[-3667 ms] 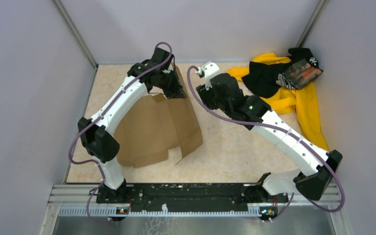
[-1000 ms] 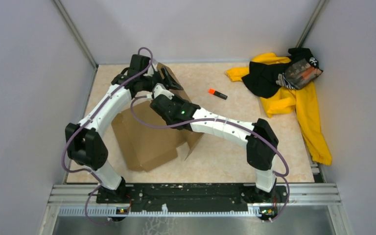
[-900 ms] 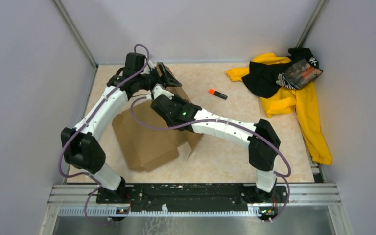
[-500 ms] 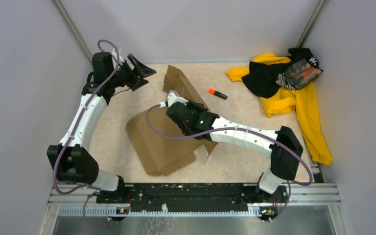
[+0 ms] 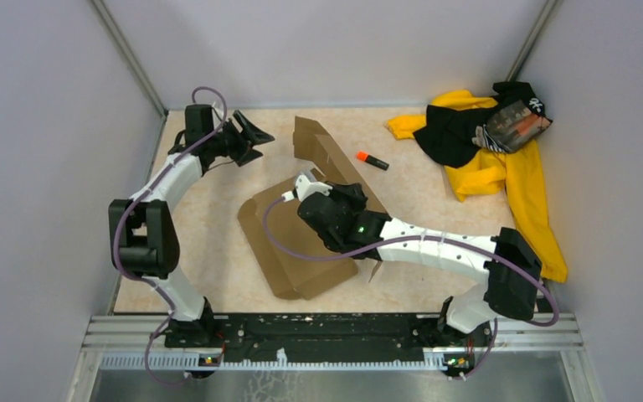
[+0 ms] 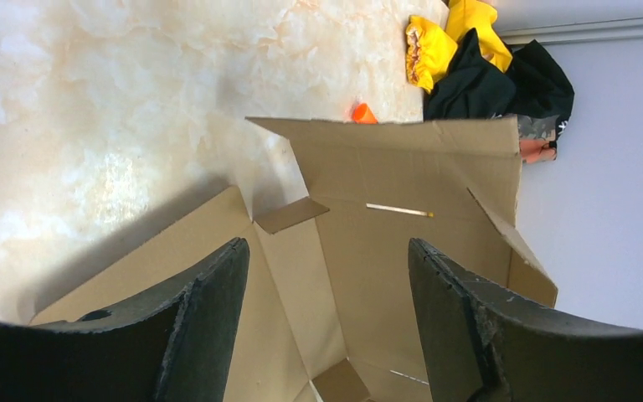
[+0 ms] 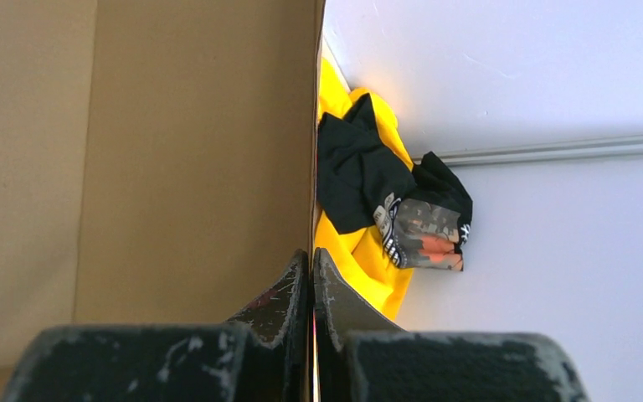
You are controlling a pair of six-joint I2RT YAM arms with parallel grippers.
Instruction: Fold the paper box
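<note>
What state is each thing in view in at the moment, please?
paper box: partly folded, one panel raised, the rest lying flat.
left pincer: open, empty, apart from the box.
right pincer: shut, apparently pinching the edge of the raised panel.
orange marker: lying flat, beyond the box.
clothing pile: crumpled in the far right corner.

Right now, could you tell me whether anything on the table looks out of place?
A small orange marker lies loose on the table beside the raised flap of the paper box, and a yellow-and-black clothing pile is heaped in the far right corner. Neither belongs to box folding.
</note>
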